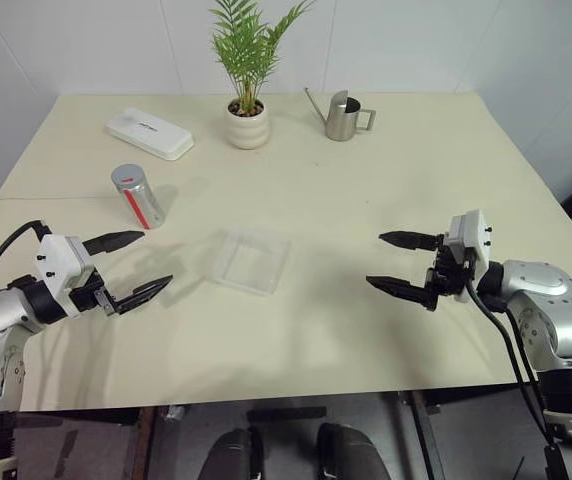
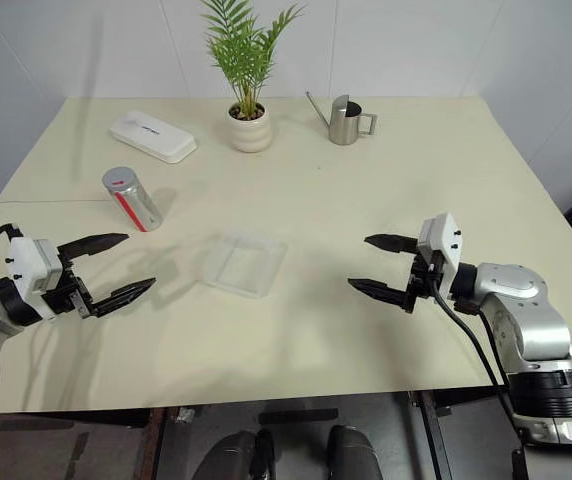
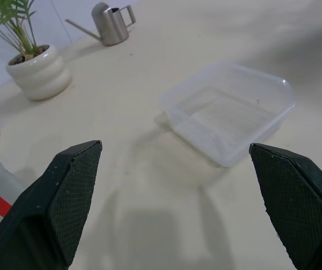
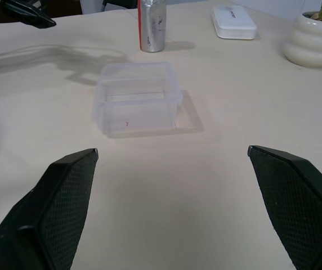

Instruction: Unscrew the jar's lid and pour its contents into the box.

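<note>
Nearest, the left gripper [image 1: 132,267] and right gripper [image 1: 397,263] hover over the table [image 1: 366,330], fingers spread wide, holding nothing. Between them lies the box [image 1: 251,260], empty. Beyond the left gripper stands the jar [image 1: 138,196], lid [image 1: 127,177] on, untouched.

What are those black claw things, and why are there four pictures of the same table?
They belong to a robot with two arms. Each arm ends in a tool with two black fingers: the left tool and the right tool, both open and holding nothing. Two pictures come from cameras on the robot's head, two from cameras on its wrists. On the table stand a silver jar with its lid on, a clear box, a white case, a potted plant and a watering jug.
</note>
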Available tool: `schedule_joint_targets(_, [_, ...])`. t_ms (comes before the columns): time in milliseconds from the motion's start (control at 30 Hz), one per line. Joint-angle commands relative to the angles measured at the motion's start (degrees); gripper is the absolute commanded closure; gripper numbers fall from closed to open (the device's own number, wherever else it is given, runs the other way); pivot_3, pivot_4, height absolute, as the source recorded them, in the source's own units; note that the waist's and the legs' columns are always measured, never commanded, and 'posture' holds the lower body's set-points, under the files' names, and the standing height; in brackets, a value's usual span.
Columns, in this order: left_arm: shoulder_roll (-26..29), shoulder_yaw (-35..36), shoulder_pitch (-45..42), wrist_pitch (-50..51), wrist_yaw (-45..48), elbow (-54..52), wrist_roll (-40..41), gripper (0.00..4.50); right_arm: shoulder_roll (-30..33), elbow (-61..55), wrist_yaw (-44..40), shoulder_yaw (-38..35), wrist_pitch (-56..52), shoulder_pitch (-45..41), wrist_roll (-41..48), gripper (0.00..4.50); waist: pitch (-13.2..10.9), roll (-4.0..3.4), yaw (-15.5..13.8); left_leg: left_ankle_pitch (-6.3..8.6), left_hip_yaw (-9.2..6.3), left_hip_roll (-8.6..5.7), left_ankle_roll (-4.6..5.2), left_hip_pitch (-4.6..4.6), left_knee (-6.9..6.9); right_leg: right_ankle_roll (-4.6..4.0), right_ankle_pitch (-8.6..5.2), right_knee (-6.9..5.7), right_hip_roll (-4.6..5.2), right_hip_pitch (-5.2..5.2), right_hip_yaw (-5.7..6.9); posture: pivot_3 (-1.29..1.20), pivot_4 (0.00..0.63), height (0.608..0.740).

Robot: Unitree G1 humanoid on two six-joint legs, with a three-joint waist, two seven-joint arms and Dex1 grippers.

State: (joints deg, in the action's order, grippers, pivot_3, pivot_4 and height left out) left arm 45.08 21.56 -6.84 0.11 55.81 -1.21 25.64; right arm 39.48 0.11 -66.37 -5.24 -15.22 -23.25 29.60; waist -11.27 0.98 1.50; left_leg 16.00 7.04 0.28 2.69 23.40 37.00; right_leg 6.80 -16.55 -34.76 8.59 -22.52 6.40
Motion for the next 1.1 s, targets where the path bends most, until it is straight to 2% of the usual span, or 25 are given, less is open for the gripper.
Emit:
schedule_joint_targets(33, [0.12, 1.95, 1.07, 0.02, -0.71, -2.72, 0.92, 0.02, -0.59, -1.62, -0.4, -0.5, 0.07, 0.31, 1.04, 0.0, 0.0, 0.0, 0.0, 0.0, 0.0, 0.0, 0.0, 0.0, -0.01, 0.0, 0.0, 0.01, 0.0, 0.0, 0.01, 0.0, 0.15, 0.74])
schedule_joint_targets(133, [-0.63, 2.89, 2.88, -0.34, -2.81, -2.93, -0.01, 0.02, -2.02, -1.29, -0.18, 0.72, 0.71, 0.21, 0.34, 0.0, 0.0, 0.0, 0.03, 0.01, 0.0, 0.01, -0.01, 0.0, -0.01, 0.0, 0.0, 0.01, -0.02, 0.0, 0.04, 0.0, 0.15, 0.74])
schedule_joint_targets(300, [-5.96, 5.41, 6.16, 0.61, -15.93, -5.3, -4.6, 0.02, -5.45, -1.05, 0.81, 2.75, 0.37, -2.99, 0.07, 0.0, -0.02, -0.04, 0.08, 0.03, 0.05, 0.03, 0.0, -0.03, 0.01, 0.0, 0.0, -0.02, -0.03, 0.0, -0.02, 0.0, 0.15, 0.74])
schedule_joint_targets(367, [-9.99, 5.71, 5.63, 2.85, -24.58, -6.98, -6.96, 0.02, -7.74, -1.23, 2.15, 3.27, -0.19, -5.05, 0.7, 0.0, -0.02, -0.04, 0.05, 0.02, 0.03, 0.04, 0.0, -0.03, 0.06, 0.0, 0.0, -0.06, -0.03, 0.0, -0.02, 0.0, 0.15, 0.74])
schedule_joint_targets(533, [-21.0, 2.4, -1.34, 6.49, -42.99, -7.67, -13.13, 0.02, -14.33, -2.22, 7.84, 5.09, -3.6, -10.9, 1.13, 0.0, 0.01, 0.02, -0.72, -0.01, -0.02, 0.02, -0.01, -0.03, 0.18, -0.02, 0.02, -0.22, 0.0, 0.03, -0.01, 0.0, 0.15, 0.74])
schedule_joint_targets(633, [-24.22, 0.21, -5.93, 7.04, -47.6, -4.2, -15.64, 0.02, -17.21, -2.21, 10.75, 6.87, -5.12, -13.32, -0.04, 0.0, 0.04, 0.07, -1.32, -0.02, 0.0, 0.01, -0.02, -0.02, 0.18, -0.03, 0.02, -0.26, -0.03, 0.0, 0.05, 0.0, 0.15, 0.74])
schedule_joint_targets(833, [-24.52, -3.02, -16.39, 5.55, -51.47, 6.51, -19.4, 0.02, -21.33, -2.06, 14.01, 8.67, -5.89, -17.22, -0.8, 0.0, 0.04, 0.07, -1.35, -0.18, 0.05, -0.02, 0.29, 0.03, 0.15, -0.03, 0.02, -0.28, -0.07, -0.08, 0.59, 0.0, 0.15, 0.74])
schedule_joint_targets(1100, [-23.81, -4.02, -25.45, 3.62, -55.76, 17.15, -22.13, 0.02, -23.59, -4.62, 16.31, 8.87, -6.22, -16.51, -0.34, 0.0, 0.05, 0.09, -1.31, -0.16, 0.05, -0.08, 0.37, 0.04, 0.15, -0.03, 0.02, -0.33, -0.09, -0.07, 1.27, 0.0, 0.15, 0.74])
